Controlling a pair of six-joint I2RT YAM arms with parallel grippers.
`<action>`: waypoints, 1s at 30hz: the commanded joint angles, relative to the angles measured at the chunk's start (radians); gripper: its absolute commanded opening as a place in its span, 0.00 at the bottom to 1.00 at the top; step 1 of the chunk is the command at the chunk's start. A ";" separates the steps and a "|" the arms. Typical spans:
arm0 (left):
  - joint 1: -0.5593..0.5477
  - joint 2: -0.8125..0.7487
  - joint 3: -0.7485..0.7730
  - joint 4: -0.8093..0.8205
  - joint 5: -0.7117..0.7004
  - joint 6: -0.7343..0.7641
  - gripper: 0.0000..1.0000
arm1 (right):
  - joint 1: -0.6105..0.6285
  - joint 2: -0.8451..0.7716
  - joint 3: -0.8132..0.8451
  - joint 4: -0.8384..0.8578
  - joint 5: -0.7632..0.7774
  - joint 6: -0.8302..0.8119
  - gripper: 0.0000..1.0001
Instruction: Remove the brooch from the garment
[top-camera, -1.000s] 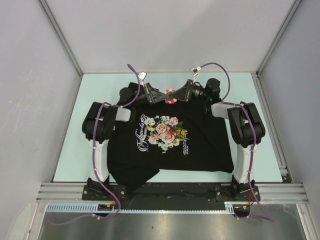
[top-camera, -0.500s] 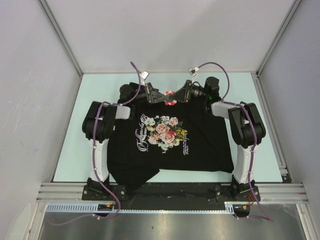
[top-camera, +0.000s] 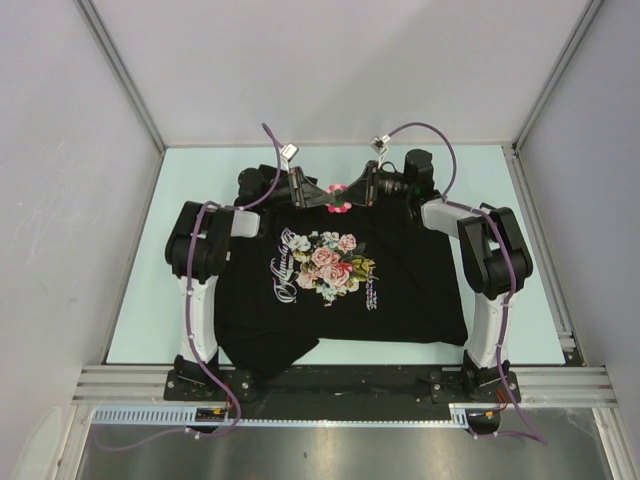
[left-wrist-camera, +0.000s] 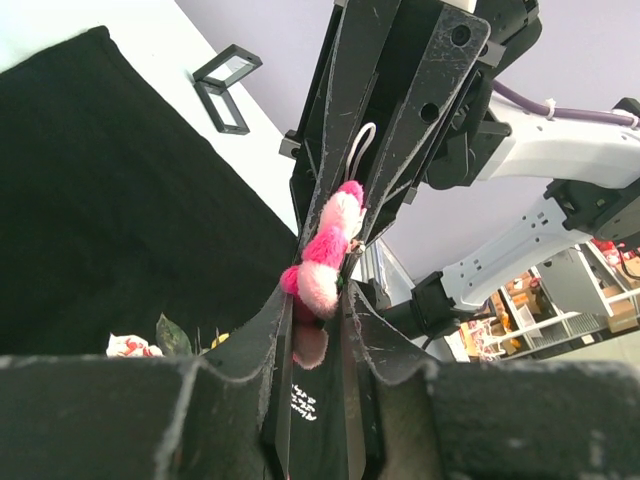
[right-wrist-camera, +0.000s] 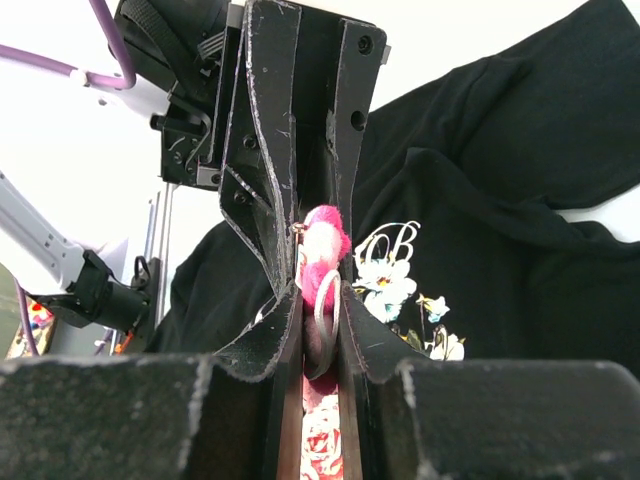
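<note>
The pink flower brooch (top-camera: 339, 196) is pinched by left gripper (top-camera: 322, 197) and right gripper (top-camera: 356, 192) in the air above the black T-shirt.

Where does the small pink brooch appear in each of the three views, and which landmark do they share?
Top external: the brooch is in the air above the garment, in the upper middle of the picture.
Left wrist: the brooch is at the centre.
Right wrist: the brooch is at the centre.
Shared landmark: the printed bouquet on the garment.
</note>
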 joint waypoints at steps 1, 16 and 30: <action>-0.033 -0.005 0.053 0.032 -0.023 0.004 0.15 | 0.074 -0.033 0.040 -0.055 -0.028 -0.066 0.00; -0.036 0.013 0.064 0.173 0.002 -0.092 0.26 | 0.074 -0.019 0.053 -0.082 0.000 -0.075 0.00; -0.036 0.021 0.067 0.155 -0.004 -0.088 0.24 | 0.074 -0.022 0.054 -0.087 -0.008 -0.077 0.00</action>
